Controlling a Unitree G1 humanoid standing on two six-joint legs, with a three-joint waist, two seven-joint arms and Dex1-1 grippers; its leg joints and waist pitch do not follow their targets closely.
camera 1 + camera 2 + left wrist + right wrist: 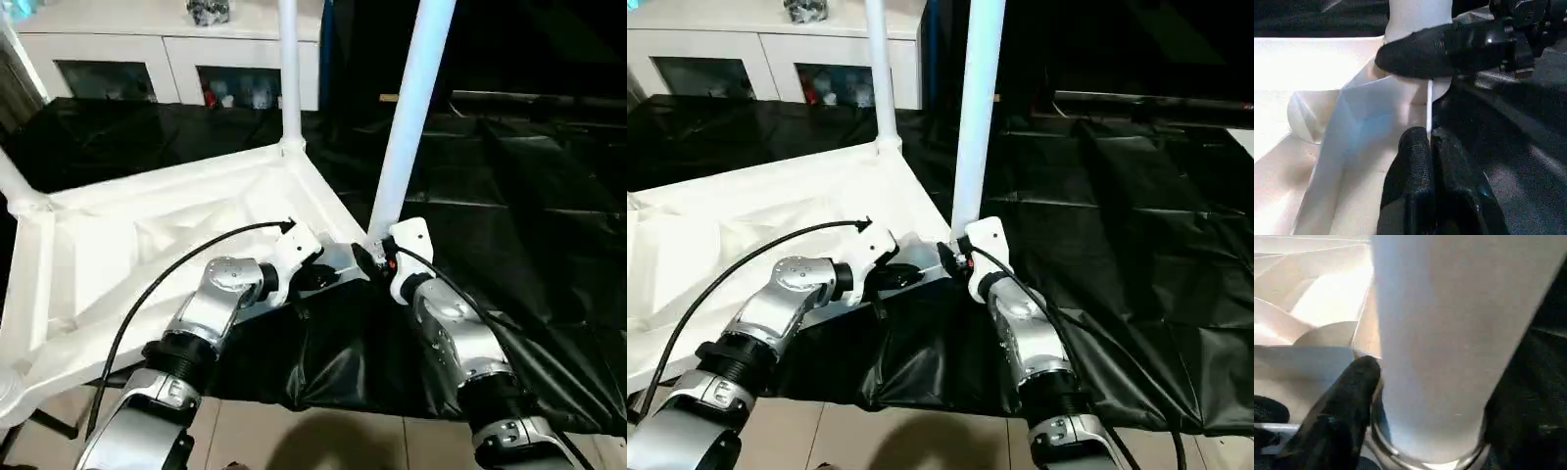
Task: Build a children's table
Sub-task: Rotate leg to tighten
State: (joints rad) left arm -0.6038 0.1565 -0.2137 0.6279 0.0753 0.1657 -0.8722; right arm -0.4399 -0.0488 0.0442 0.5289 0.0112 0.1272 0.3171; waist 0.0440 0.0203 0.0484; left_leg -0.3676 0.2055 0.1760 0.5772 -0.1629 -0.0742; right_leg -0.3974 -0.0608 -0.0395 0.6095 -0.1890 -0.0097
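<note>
A: What is the biggest thing here?

B: The black sheet (1117, 196), spread over the floor from left to right. At the far left stands a white cabinet (167, 49) with glass doors.

A: And the table?

B: The white tabletop (147, 245) lies upside down on the sheet at the left, ribbed underside up. One leg (288, 69) stands upright in the far corner socket. Another leg (411, 108) stands, slightly tilted, at the near right corner, between the two arms. Two more leg ends show at the left edge.

A: What is the right tool doing?

B: The right tool (1420, 396) sits around the base of that near leg, one black finger (1342, 406) touching its side, the other finger on the opposite side. It is grasping the leg.

A: The left one?

B: The left tool (1429, 147) is clenched, its two fingers pressed together on a thin, light rod, just beside the same corner. A black cable (167, 284) arcs over the left forearm.
</note>
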